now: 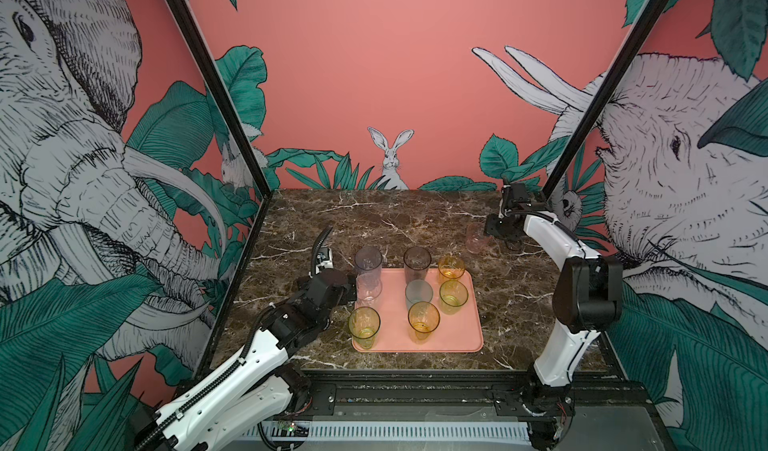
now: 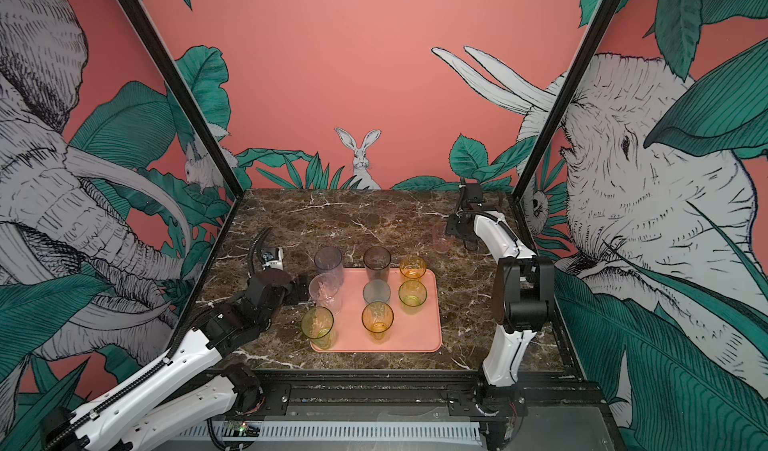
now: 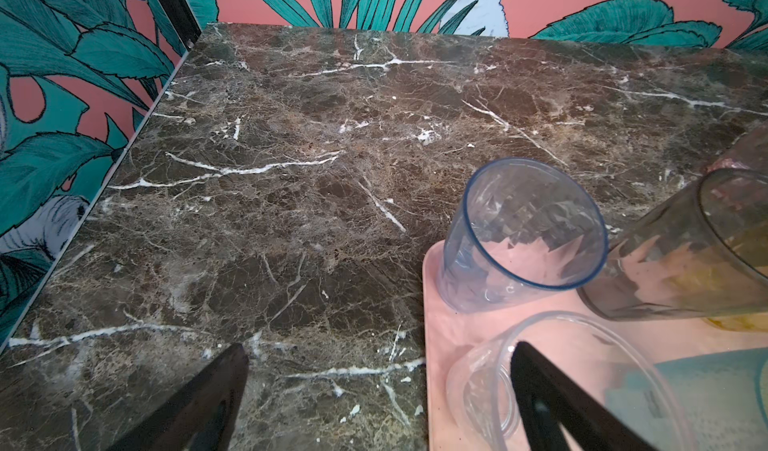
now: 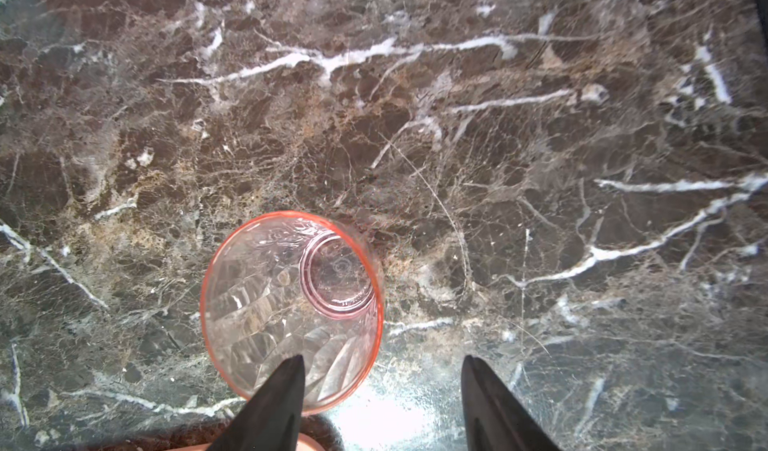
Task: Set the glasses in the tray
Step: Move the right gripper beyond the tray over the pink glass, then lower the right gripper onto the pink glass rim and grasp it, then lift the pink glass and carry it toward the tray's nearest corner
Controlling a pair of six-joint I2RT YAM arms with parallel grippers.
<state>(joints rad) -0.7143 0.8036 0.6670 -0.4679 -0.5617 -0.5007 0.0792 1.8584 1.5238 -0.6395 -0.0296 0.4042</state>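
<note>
Well, my right hand hangs spread by a pink, faceted, see-through glass upright on the counter; my left hand is spread too.

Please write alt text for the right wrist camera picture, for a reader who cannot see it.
A pink tumbler stands upright on the dark marble table, seen from above. The open right gripper hangs over it: one black finger overlaps the tumbler's rim, and the other is over bare table beside it.
</note>
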